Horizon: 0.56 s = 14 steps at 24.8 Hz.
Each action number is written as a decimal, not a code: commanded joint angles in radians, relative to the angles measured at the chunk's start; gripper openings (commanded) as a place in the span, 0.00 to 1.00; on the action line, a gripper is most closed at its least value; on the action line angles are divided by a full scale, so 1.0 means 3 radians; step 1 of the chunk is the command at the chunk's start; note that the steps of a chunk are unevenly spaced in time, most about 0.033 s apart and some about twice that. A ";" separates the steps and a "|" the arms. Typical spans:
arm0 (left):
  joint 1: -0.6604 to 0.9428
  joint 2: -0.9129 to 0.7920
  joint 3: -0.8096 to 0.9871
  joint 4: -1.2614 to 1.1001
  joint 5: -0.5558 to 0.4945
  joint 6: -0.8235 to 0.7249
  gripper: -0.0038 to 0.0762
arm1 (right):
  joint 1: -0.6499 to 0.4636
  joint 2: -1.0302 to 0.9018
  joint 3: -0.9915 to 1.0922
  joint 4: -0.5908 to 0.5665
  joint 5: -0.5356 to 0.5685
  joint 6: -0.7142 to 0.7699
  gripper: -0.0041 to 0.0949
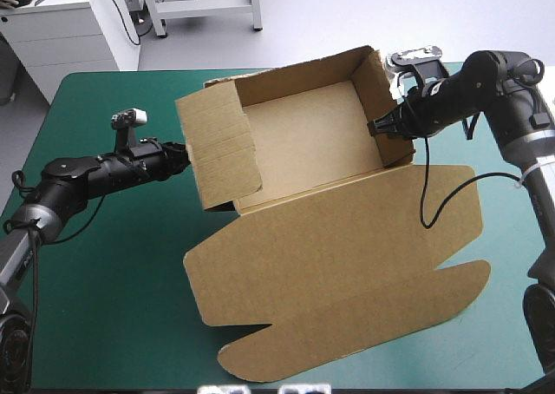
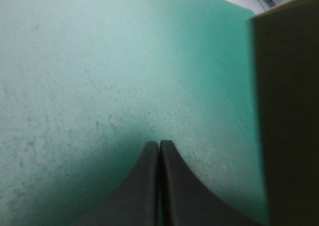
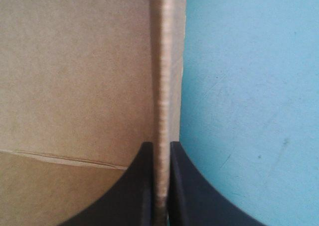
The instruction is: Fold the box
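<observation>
When I look from up high, the brown cardboard box [image 1: 303, 134] sits in the middle of the teal-green table cover [image 1: 113, 281]. Its walls stand up like a tray, and its wide flat lid [image 1: 347, 264] lies toward the near edge. The tray part is longer from left to right. My right gripper [image 1: 386, 127], with black fin fingers, pinches the right wall. My left gripper [image 1: 182, 154] is just beside the left wall, on the outside; I cannot tell if it touches.

From the left wrist, the fingers [image 2: 144, 186] are pressed together with nothing between them. The box wall stands close, ahead and off to one side.

From the right wrist, the fingers squeeze the thin wall edge. I think the left arm is the free one, and the box lies to its right.
</observation>
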 commanded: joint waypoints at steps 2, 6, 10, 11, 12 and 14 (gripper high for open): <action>-0.0018 -0.0245 -0.0329 -0.0124 0.0317 -0.0286 0.04 | 0.0005 -0.0145 -0.0101 0.0032 -0.0231 0.0075 0.03; -0.0025 -0.0336 -0.0351 -0.0208 0.0532 -0.0437 0.04 | 0.0005 -0.0141 -0.0101 -0.0003 -0.0266 0.0086 0.03; -0.0068 -0.0371 -0.0351 -0.0210 0.0715 -0.0489 0.04 | 0.0010 -0.0141 -0.0101 -0.0065 -0.0280 0.0086 0.03; -0.0095 -0.0387 -0.0356 -0.0216 0.0738 -0.0503 0.04 | 0.0010 -0.0141 -0.0101 -0.0085 -0.0280 0.0086 0.03; -0.0115 -0.0392 -0.0356 -0.0216 0.0753 -0.0525 0.04 | 0.0010 -0.0141 -0.0101 -0.0102 -0.0280 0.0086 0.03; -0.0160 -0.0418 -0.0371 -0.0203 0.0753 -0.0553 0.04 | 0.0010 -0.0141 -0.0101 -0.0151 -0.0273 0.0086 0.03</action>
